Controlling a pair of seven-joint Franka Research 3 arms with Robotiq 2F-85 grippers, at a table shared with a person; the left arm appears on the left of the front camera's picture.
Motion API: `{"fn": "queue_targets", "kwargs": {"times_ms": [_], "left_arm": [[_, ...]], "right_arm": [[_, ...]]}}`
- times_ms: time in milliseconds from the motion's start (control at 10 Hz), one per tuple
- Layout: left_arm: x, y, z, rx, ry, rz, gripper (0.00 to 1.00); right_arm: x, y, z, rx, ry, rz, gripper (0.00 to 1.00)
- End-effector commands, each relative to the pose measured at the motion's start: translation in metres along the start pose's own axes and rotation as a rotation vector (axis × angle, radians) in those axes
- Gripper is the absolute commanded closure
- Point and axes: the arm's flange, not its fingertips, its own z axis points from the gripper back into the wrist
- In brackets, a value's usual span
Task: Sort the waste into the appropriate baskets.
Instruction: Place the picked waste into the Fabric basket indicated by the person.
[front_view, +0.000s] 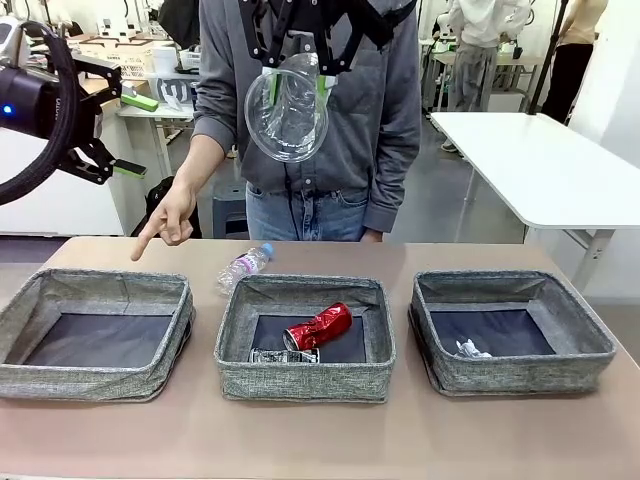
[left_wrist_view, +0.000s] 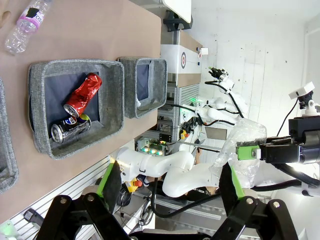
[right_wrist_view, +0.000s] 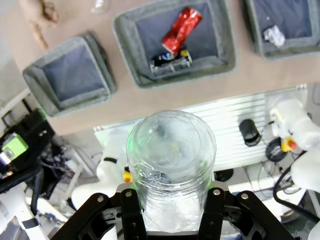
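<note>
Three baskets line the desk (front_view: 320, 440). A person's hand (front_view: 172, 218) points at the bare left basket (front_view: 100, 383), so the cup (front_view: 287, 110), clasped high above the middle by the right fingers (front_view: 322, 88), should probably swing left and drop low before release. The left fingers (left_wrist_view: 110, 182) are spread and empty. A bottle (front_view: 245, 266) lies near the far edge. The middle basket (front_view: 305, 380) holds a red can (front_view: 318, 327) and a dark can (front_view: 283, 356); the right basket (front_view: 525, 375) holds a paper wad (front_view: 470, 349).
</note>
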Motion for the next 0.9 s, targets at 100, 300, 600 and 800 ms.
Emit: {"fn": "queue_targets", "kwargs": {"times_ms": [100, 300, 600, 800], "left_arm": [[-0.002, 0.0, 0.003, 0.002, 0.009, -0.009, 0.0], [-0.002, 0.0, 0.003, 0.002, 0.009, -0.009, 0.0], [0.001, 0.03, 0.049, 0.119, -0.029, 0.0, 0.0], [-0.013, 0.058, 0.138, 0.25, -0.021, 0.014, 0.0]], "right_arm": [[-0.001, 0.0, 0.003, 0.014, -0.007, 0.0, 0.52], [-0.001, 0.0, 0.003, 0.014, -0.007, 0.0, 0.52], [-0.001, 0.046, -0.042, 0.022, -0.033, 0.15, 0.52], [-0.006, 0.105, -0.08, 0.066, -0.089, 0.249, 0.52]]}}
